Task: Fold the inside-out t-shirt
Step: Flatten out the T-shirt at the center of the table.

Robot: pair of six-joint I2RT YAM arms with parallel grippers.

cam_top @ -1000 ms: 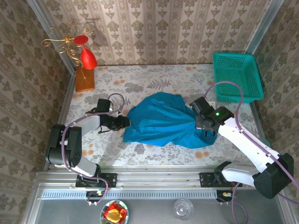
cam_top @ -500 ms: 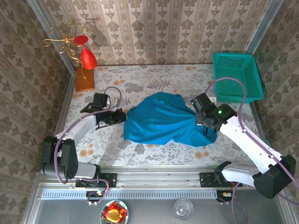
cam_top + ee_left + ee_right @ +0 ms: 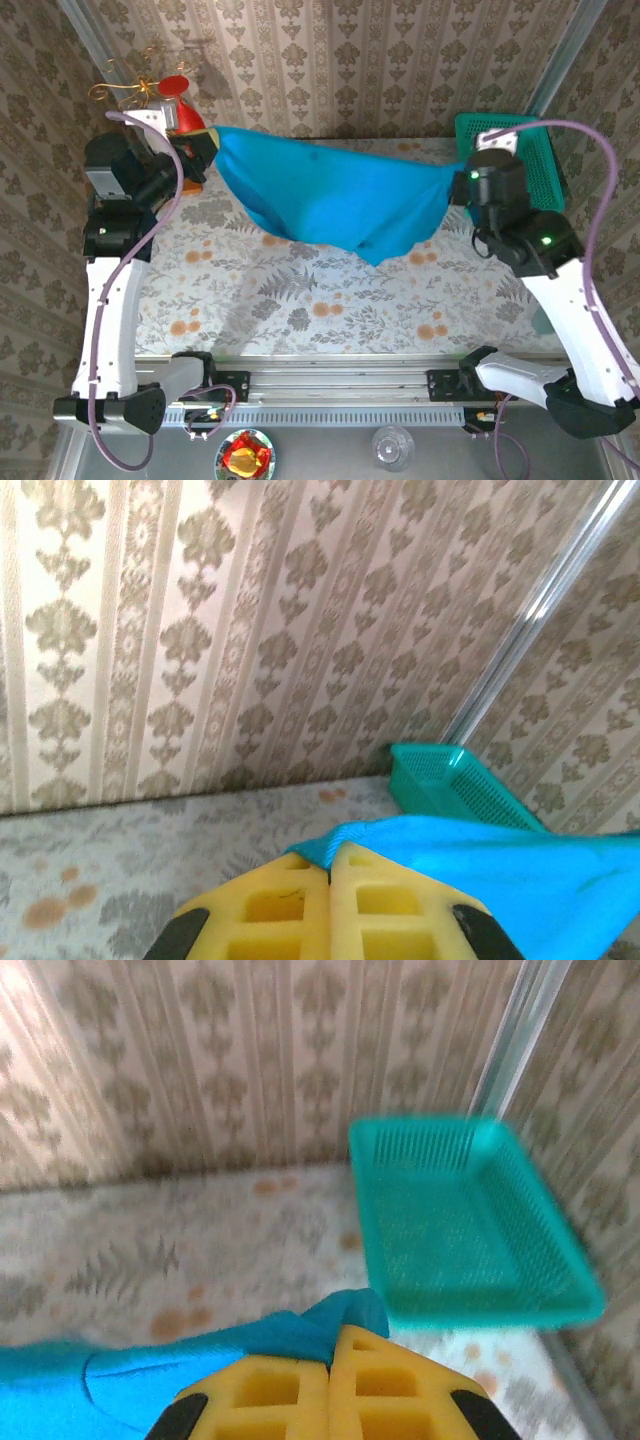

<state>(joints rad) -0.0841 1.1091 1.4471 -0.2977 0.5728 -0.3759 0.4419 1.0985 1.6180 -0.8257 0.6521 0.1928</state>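
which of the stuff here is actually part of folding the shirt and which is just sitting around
Part of the job: t-shirt, stretched in the air between left gripper and right gripper, both shut on it.
Just lying about: green basket, red ornament, small dish, clear glass.

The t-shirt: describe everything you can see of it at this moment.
The t-shirt is plain teal-blue soft cloth, unprinted. It hangs stretched between the two arms, apparently clear of the floral table, sagging in the middle. The left end effector is shut on one edge, the right end effector on the opposite edge. Sleeves and neckline cannot be made out.
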